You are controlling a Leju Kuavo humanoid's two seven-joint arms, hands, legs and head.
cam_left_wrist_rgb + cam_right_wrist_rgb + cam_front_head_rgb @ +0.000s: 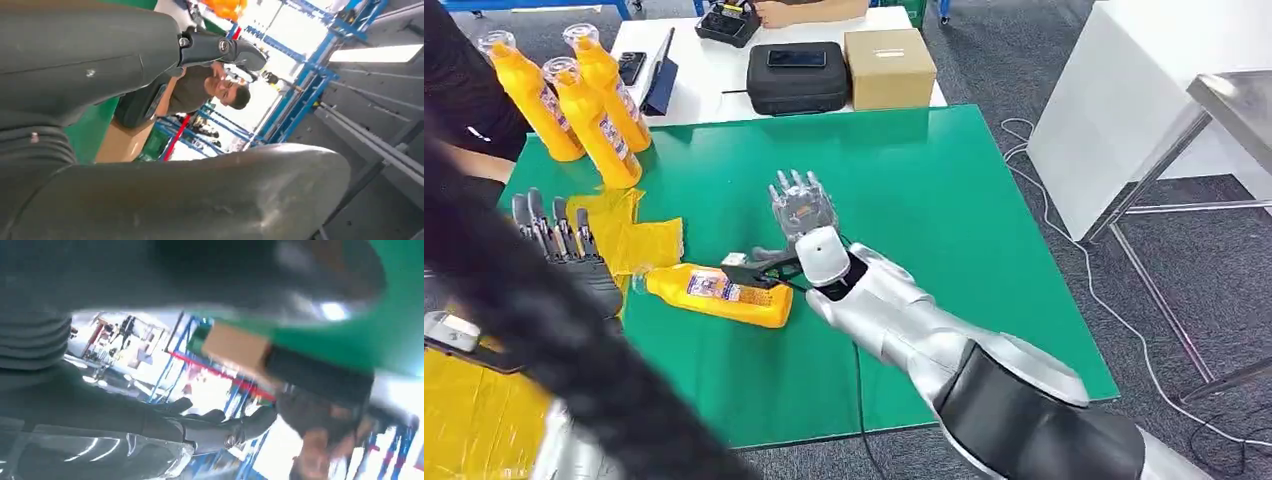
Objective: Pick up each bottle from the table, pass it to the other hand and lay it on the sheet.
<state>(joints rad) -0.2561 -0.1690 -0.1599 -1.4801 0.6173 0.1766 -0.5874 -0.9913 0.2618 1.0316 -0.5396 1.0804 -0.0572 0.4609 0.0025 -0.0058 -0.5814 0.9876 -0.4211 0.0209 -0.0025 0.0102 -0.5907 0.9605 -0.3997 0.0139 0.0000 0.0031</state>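
The yellow bottle (717, 294) lies on its side on the green table (944, 200), long axis running across in front of me, clear cap toward my left hand (564, 250). It carries a printed label. My right hand (802, 215) stands beside its base, fingers spread and upright, holding nothing. My left fingers are straight and apart, over the crumpled yellow sheet (629, 235). Three more yellow bottles (574, 95) stand upright at the far left corner.
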